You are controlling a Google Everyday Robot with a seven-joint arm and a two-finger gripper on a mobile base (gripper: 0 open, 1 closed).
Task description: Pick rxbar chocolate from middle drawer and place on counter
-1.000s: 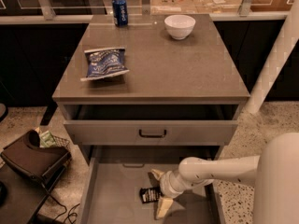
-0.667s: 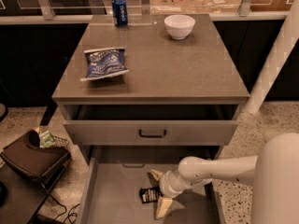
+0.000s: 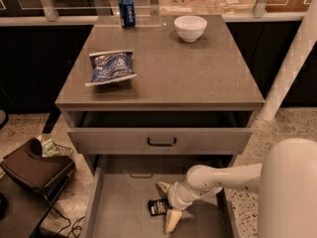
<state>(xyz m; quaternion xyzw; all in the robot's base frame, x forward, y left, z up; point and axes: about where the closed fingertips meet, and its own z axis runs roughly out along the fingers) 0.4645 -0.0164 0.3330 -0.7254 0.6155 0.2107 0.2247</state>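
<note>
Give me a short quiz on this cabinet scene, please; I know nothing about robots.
1. True or false: the snack bar already lies on the counter.
2. Which thing lies nearest the counter's front edge? A) white bowl B) blue can C) chip bag
3. Where is the gripper, and how do its fingers stand?
Key: 1 false, it lies in the middle drawer. 2 C. 3 Low in the middle drawer, fingers spread apart, right next to the snack bar.
</note>
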